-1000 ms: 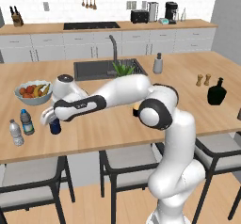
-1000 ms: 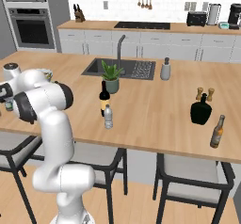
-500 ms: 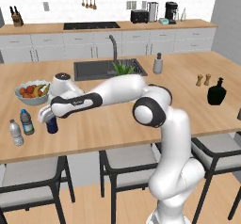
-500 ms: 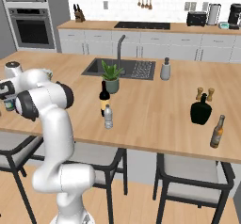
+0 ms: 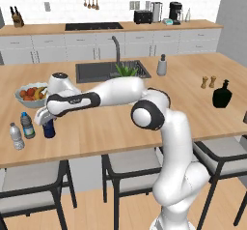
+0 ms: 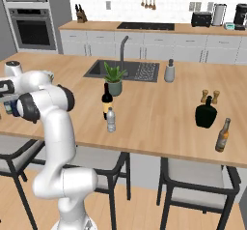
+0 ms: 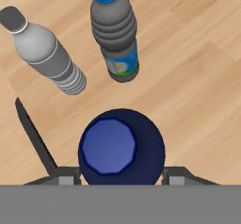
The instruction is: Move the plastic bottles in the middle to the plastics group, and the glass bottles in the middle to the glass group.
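Note:
My gripper [image 5: 47, 121] is shut on the dark blue plastic bottle [image 5: 48, 129] at the counter's left end, and the bottle stands upright with its base at the counter top. From above, its blue cap [image 7: 108, 146] sits between the fingers of my gripper [image 7: 121, 171]. Just beyond it stands the plastics group: a clear bottle [image 7: 49, 58] and a bottle with a blue-green label [image 7: 115, 35]. In the middle stand the dark wine bottle [image 6: 106, 102] and a small clear greyish plastic bottle [image 6: 111, 120]. The squat black glass bottle [image 6: 206, 114] stands at the right.
A fruit bowl [image 5: 30, 94] sits behind the plastics group. A potted plant [image 6: 114, 79] and the sink [image 5: 111, 72] lie behind the middle bottles. Two shakers [image 6: 210, 96] and an amber bottle [image 6: 222, 135] stand near the black bottle. Stools line the counter's front edge.
The gripper has carried the dark blue bottle a little further left, closer to the two small bottles. Nothing else moved.

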